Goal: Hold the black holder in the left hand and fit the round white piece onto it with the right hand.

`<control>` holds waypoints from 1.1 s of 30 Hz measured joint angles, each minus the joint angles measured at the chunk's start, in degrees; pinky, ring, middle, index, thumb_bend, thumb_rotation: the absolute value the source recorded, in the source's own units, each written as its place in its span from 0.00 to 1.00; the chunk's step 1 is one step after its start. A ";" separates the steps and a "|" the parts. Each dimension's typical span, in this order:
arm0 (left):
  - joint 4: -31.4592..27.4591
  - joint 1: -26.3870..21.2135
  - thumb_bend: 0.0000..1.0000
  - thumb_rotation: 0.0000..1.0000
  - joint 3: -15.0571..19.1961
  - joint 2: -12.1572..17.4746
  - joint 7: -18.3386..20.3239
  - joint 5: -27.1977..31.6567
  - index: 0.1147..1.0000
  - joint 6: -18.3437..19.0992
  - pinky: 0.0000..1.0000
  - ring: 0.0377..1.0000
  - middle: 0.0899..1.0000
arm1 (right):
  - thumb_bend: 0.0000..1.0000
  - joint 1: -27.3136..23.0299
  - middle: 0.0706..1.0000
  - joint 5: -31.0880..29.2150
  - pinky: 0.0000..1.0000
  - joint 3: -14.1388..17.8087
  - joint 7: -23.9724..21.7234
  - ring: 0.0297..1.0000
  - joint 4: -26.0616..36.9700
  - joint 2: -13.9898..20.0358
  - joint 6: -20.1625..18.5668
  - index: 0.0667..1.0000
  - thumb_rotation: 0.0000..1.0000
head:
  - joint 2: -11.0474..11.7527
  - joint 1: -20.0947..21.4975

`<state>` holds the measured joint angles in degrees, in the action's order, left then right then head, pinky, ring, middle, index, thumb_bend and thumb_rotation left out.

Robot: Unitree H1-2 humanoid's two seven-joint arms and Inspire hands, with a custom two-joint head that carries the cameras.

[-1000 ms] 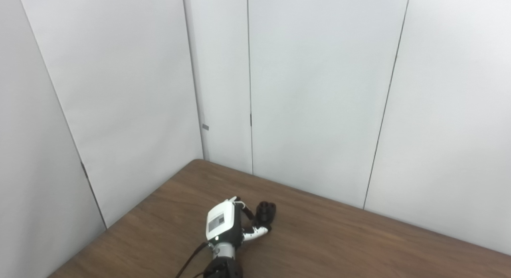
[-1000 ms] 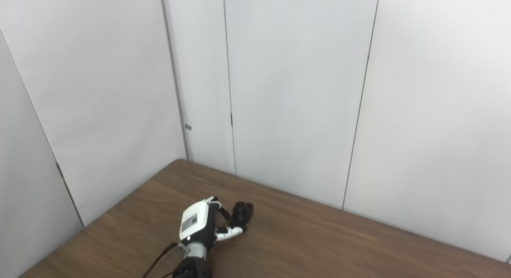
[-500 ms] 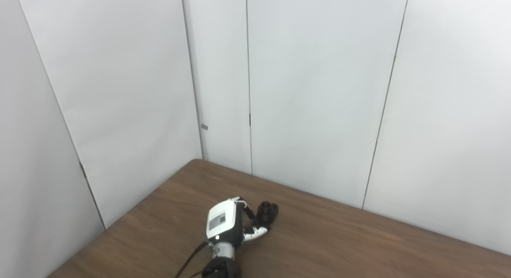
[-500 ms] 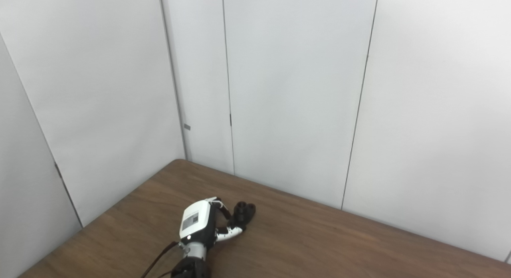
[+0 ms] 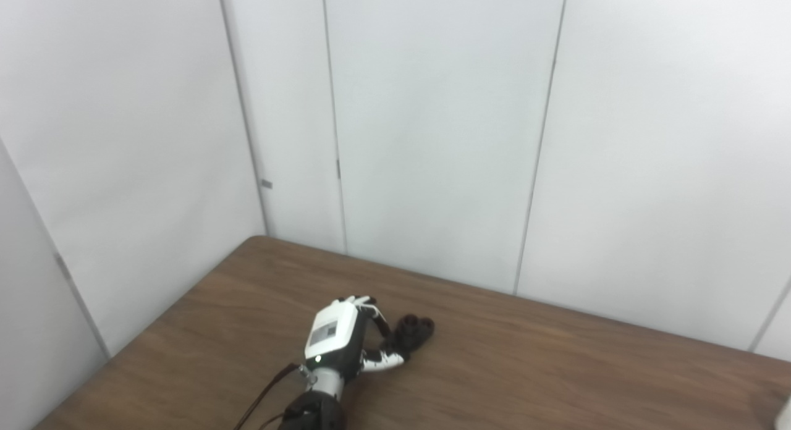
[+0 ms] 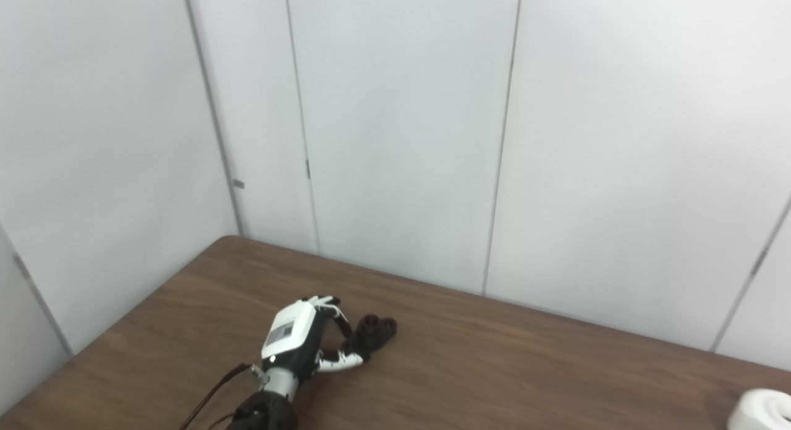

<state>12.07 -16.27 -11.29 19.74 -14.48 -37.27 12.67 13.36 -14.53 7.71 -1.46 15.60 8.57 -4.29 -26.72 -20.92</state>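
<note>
1. Left hand [image 5: 346, 343], white-backed with black fingers, enters from the bottom edge on the left side and lies low over the brown wood-grain table [image 5: 525, 368]. Its fingers [image 6: 342, 324] and white-tipped thumb [image 6: 346, 359] curl around the near end of the black holder [image 5: 413, 332], so the hand is closed on that piece.

2. A dark cable [image 5: 266, 393] runs beside the black wrist down to the bottom edge.

3. Black holder: a small dark plastic body with rounded lobes at its far end, jutting to the right of the fingers. It sits at table level; whether it rests on the surface or is raised slightly cannot be told from either view.

4. Round white piece [image 6: 763, 408]: a smooth white rounded object at the lower right corner of the right eye view, cut off by the edge. It rests on the table, well apart from the holder and the left hand. Only a sliver of it shows in the left eye view.

5. Right hand: not visible in either view.

6. Beyond the table's far edges stand plain white wall panels [image 5: 432, 139] with thin vertical seams, meeting at a corner behind the table's far left end.
</note>
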 measured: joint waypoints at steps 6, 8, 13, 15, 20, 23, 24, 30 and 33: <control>-1.02 0.01 0.52 0.05 -3.12 0.14 4.13 0.73 0.41 -5.29 1.00 0.96 0.88 | 0.51 -0.02 0.84 -0.68 0.59 -0.96 -0.73 0.74 -0.11 -0.02 0.46 0.91 0.81 | -0.35 1.93; -1.54 0.01 0.52 0.05 -3.97 0.19 5.46 0.84 0.41 -6.69 1.00 0.96 0.88 | 0.50 -0.02 0.83 -1.21 0.56 -1.16 -0.95 0.73 -0.09 -0.03 0.55 0.90 0.81 | -0.70 2.81; -3.28 0.46 0.52 0.05 -6.11 0.20 8.29 0.78 0.41 -10.83 1.00 0.96 0.88 | 0.57 0.00 0.79 -1.59 0.51 -1.75 -0.85 0.69 0.33 -0.15 0.23 0.86 0.75 | -2.11 7.37; -4.47 0.80 0.52 0.05 -6.43 0.15 9.65 0.69 0.41 -11.12 1.00 0.97 0.89 | 0.60 0.03 0.78 -1.55 0.51 -2.08 -0.59 0.69 0.91 -0.24 -0.05 0.85 0.74 | -2.64 9.57; -10.50 3.42 0.52 0.05 -7.65 -0.88 13.33 -1.18 0.41 -9.66 1.00 0.97 0.89 | 0.62 0.53 0.79 0.00 0.52 -4.04 1.16 0.69 3.61 -0.48 -2.56 0.85 0.72 | -4.13 14.22; -13.73 5.17 0.52 0.05 -8.13 -2.69 15.14 -2.30 0.41 -8.10 1.00 0.98 0.90 | 0.64 1.06 0.79 0.29 0.52 -5.25 1.60 0.69 4.71 -0.63 -3.49 0.84 0.70 | -5.01 16.69; -14.64 5.76 0.52 0.05 -8.28 -3.23 15.58 -2.65 0.42 -7.87 1.00 0.98 0.90 | 0.64 1.21 0.79 0.50 0.52 -5.51 1.83 0.69 5.07 -0.65 -3.87 0.84 0.70 | -5.10 17.22; -16.75 7.56 0.52 0.05 -8.26 -3.56 16.54 -3.31 0.41 -9.37 1.00 0.97 0.89 | 0.63 2.11 0.76 2.55 0.52 -7.37 3.03 0.67 6.42 -0.76 -4.43 0.82 0.67 | -6.15 21.18; -17.07 7.94 0.52 0.05 -8.33 -3.51 17.23 -3.32 0.41 -10.32 1.00 0.97 0.89 | 0.59 2.12 0.77 3.65 0.53 -8.02 3.47 0.68 6.42 -0.76 -4.30 0.83 0.66 | -6.59 22.85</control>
<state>-5.00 -8.33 -19.63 16.24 2.75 -40.58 2.34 15.48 -10.88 -0.31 2.01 22.02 7.81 -8.59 -33.31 1.93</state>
